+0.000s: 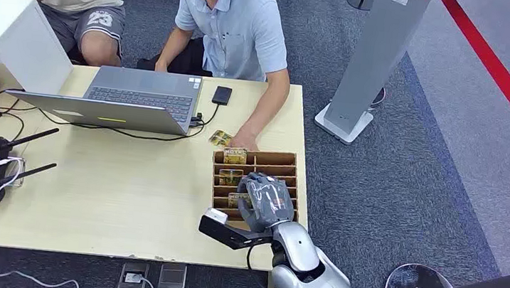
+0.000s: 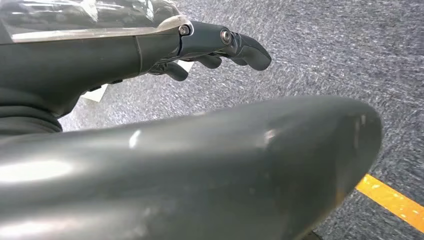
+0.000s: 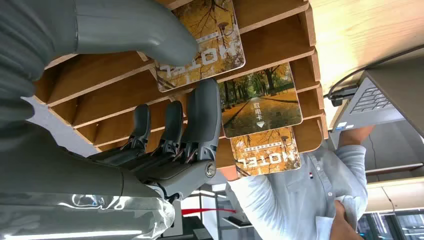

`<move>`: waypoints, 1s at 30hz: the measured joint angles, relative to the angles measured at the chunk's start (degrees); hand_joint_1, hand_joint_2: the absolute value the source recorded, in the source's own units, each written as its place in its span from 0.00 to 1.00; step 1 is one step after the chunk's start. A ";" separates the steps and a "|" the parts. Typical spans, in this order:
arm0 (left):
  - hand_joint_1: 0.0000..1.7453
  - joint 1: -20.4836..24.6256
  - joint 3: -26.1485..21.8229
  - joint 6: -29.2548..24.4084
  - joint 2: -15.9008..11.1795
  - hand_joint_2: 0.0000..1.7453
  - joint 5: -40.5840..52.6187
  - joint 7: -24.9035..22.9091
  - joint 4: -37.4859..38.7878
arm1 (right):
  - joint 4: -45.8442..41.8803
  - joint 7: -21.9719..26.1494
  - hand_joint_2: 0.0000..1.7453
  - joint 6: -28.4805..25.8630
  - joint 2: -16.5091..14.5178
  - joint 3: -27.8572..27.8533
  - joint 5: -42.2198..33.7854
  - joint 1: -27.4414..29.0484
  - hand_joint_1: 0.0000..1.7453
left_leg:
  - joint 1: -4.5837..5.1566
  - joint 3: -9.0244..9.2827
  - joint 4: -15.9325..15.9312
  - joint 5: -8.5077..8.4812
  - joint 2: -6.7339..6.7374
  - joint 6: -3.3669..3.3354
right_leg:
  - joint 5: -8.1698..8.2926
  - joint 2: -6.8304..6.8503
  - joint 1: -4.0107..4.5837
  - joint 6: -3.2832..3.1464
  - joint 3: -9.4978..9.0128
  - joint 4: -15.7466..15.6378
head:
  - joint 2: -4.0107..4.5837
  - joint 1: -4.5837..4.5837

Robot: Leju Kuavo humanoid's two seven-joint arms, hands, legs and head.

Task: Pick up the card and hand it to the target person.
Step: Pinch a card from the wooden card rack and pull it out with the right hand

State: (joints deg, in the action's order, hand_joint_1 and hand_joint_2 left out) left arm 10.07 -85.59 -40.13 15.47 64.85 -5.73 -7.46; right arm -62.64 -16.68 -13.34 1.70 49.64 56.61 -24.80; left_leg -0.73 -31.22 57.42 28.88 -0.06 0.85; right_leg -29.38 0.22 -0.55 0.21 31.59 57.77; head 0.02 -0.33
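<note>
1. The right hand (image 1: 267,201) reaches into the slotted brown wooden card rack (image 1: 291,163) at the edge of the pale wooden table (image 1: 111,193).
2. In the right wrist view its grey thumb and dark fingers (image 3: 202,117) pinch the autumn-tree printed hotel card (image 3: 207,47), which stands in a rack slot.
3. Two similar cards (image 3: 261,100) sit in the slots beyond.
4. A person in a light blue shirt (image 1: 239,28) rests a hand by the rack.
5. The left hand (image 2: 220,47) hangs over grey carpet, fingers loosely curled, holding nothing.
</note>
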 joint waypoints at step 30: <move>0.00 0.03 -0.01 0.00 -0.15 0.00 -0.02 0.67 0.01 | 0.96 3.23 1.00 0.59 -0.89 2.33 0.31 0.75 0.99 | 0.00 0.09 0.00 0.00 0.05 0.00 | 0.00 -0.02 0.00 0.00 -0.06 0.00 | 0.00 0.03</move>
State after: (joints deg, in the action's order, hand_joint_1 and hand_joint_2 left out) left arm 10.09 -85.60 -40.13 15.33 64.83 -5.06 -7.45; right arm -61.69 -13.45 -12.75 0.81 51.97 56.92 -24.05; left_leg -0.73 -31.13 57.41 28.88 -0.01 0.85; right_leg -29.38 0.20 -0.55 0.21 31.53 57.77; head 0.02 -0.30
